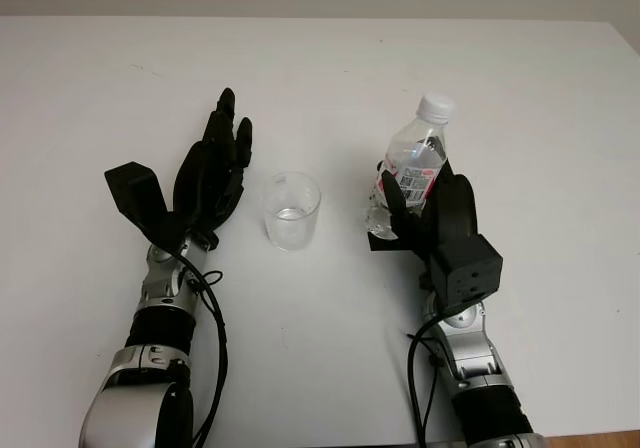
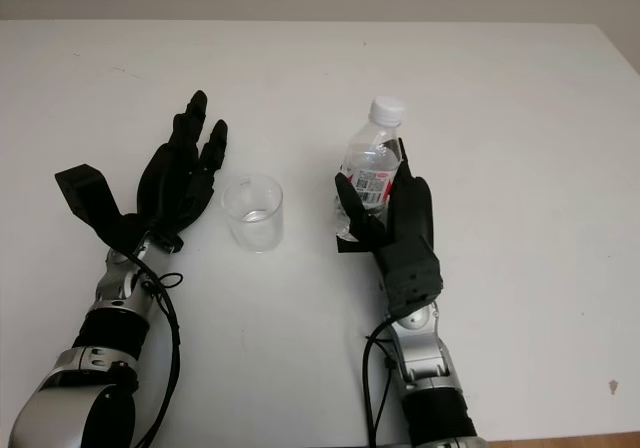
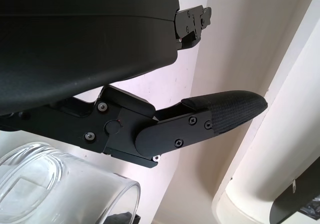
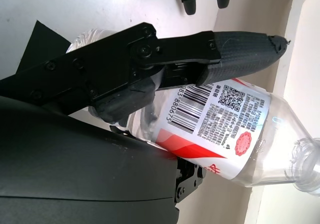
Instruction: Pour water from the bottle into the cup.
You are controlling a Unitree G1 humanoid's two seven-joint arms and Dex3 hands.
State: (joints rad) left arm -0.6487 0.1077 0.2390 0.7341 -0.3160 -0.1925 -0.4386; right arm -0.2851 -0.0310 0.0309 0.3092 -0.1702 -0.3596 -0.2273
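Observation:
A clear plastic water bottle (image 1: pixel 413 162) with a white cap and a red-and-white label is held tilted right of centre over the white table (image 1: pixel 330 68). My right hand (image 1: pixel 420 213) is shut on the bottle; the label (image 4: pixel 215 119) lies against its fingers (image 4: pixel 235 49). A clear glass cup (image 1: pixel 291 210) stands left of the bottle with a little water at the bottom. My left hand (image 1: pixel 215 168) is open just left of the cup, apart from it. The cup's rim (image 3: pixel 60 184) lies close beside the left hand's finger (image 3: pixel 225 111).
The table's right edge (image 1: pixel 628 43) shows at the far right. A pale wall runs behind the table's far edge (image 1: pixel 320 16). Both forearms with black cables come in from the front edge.

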